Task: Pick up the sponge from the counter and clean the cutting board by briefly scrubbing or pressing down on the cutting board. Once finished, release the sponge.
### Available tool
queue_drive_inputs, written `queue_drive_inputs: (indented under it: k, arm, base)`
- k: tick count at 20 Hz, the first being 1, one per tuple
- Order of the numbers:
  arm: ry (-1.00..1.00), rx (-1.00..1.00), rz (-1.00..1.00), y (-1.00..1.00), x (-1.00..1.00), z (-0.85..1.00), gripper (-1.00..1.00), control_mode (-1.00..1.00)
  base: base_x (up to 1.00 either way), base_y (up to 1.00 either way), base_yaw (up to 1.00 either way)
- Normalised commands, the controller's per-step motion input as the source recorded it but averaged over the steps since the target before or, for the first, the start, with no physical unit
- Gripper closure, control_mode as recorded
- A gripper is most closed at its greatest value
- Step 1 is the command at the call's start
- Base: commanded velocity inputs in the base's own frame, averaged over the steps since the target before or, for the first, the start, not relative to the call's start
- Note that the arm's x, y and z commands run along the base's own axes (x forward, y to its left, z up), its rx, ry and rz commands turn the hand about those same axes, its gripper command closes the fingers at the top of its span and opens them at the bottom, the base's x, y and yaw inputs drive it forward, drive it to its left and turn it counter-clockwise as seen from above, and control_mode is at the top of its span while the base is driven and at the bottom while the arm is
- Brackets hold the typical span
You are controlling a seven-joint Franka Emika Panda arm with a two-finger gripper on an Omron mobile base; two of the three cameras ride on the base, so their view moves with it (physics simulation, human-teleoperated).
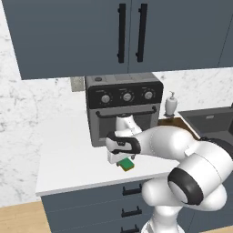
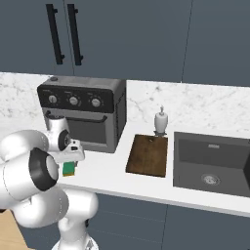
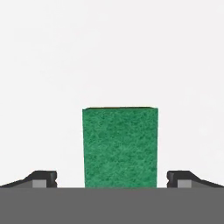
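The white arm folds forward from its base and reaches low over the front of the counter, with its wrist bent so the hand points straight down. The gripper hangs directly above the sponge, with its two fingertips spread wide, one on either side of the green block and clear of it, so the claw is released and grips nothing. The sponge lies flat on the white worktop just in front of the toaster oven. The cutting board rests well off to the right, between the oven and the sink, with a soap dispenser standing just behind it.
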Motion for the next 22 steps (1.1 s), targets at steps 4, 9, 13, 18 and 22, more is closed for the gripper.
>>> queue_drive_inputs:
  k: [4, 9, 13, 18, 22]
  arm:
    - [0.0, 0.0, 0.02, -0.03, 0.0, -0.18, -1.0, -1.0]
    - [0.0, 0.0, 0.02, 0.0, 0.0, -0.2, -1.0, -1.0]
    - [0.0, 0.01, 0.0, -0.06, 0.03, -0.22, -1.0, -1.0]
    - [0.0, 0.0, 0.0, -0.03, 0.05, -0.31, 1.0, -1.0]
    - [0.0, 0.02, 0.01, 0.08, -0.04, -0.1, 1.0, -1.0]
  base:
    - [0.0, 0.0, 0.0]
    - [0.0, 0.0, 0.0]
    - [0.0, 0.0, 0.0]
    - [0.0, 0.0, 0.0]
    - [0.0, 0.0, 0.0]
